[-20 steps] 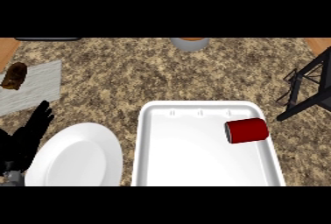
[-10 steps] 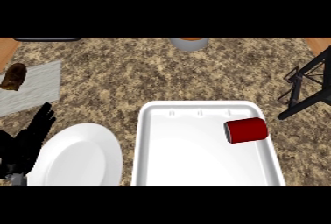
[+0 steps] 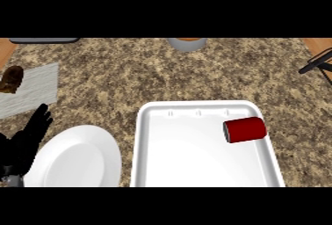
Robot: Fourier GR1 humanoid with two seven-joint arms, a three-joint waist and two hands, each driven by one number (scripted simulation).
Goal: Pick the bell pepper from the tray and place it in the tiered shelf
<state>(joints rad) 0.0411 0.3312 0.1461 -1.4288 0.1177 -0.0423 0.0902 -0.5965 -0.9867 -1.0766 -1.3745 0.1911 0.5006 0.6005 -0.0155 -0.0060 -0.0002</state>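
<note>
- Eyes on the bell pepper: it's dark red, stubby and barrel-shaped, lying on its side with a darker flat end facing left.
- It sits inside the white tray, up in the far right corner and close against the right wall.
- Nothing is touching the pepper, and the rest of the tray floor is bare white.
- Over at the left edge, the left hand is black, fingers straight and slightly spread, pointing up and away.
- That hand holds nothing. It stands just beside the left rim of the white plate, and may overlap it; contact is hard to judge from here.
- Hand and pepper are well apart, with the plate and most of the tray between them.
- Only a black strut of the tiered shelf pokes in at the upper right, beyond the tray on the speckled counter.
</note>
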